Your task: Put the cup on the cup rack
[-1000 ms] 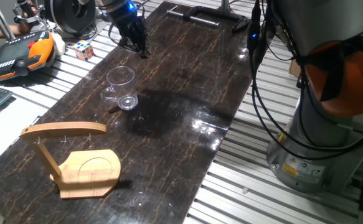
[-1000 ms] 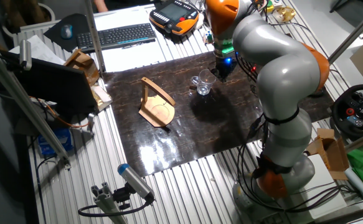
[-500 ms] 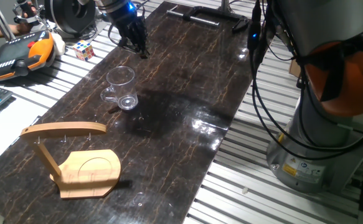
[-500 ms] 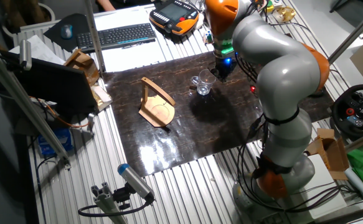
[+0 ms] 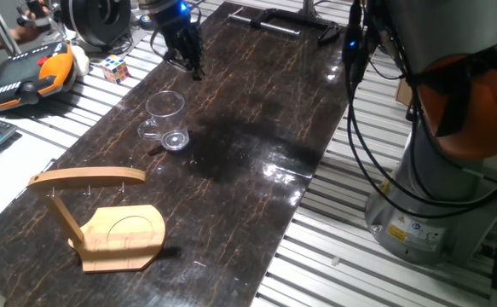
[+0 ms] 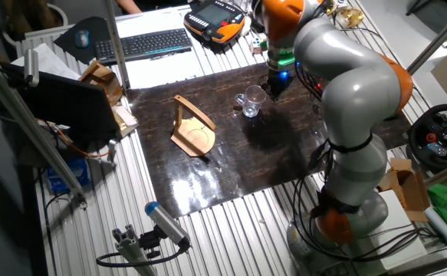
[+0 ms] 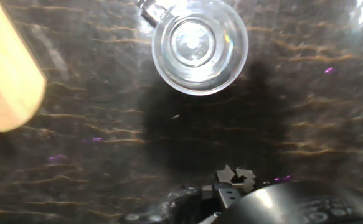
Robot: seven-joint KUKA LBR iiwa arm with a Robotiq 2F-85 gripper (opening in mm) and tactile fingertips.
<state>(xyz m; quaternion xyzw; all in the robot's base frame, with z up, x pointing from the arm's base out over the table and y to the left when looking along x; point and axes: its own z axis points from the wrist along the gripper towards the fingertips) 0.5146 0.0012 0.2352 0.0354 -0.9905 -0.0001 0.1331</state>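
Observation:
The cup (image 5: 166, 119) is a clear glass mug that stands upright on the dark table, its handle toward the rack. It also shows in the other fixed view (image 6: 251, 102) and from above in the hand view (image 7: 200, 46). The cup rack (image 5: 103, 220) is a light wooden stand near the table's front left; it also shows in the other fixed view (image 6: 192, 129), and only an edge of it in the hand view (image 7: 7, 71). My gripper (image 5: 195, 70) hangs above the table beyond the cup, apart from it, with the fingers together and empty.
The dark marbled table (image 5: 257, 119) has a metal bracket (image 5: 274, 19) at its far end. A Rubik's cube (image 5: 116, 68) and an orange pendant (image 5: 26, 75) lie left of it. The robot base and cables (image 5: 436, 128) stand to the right.
The gripper has not moved up or away from the cup. The cup and the rack have not moved.

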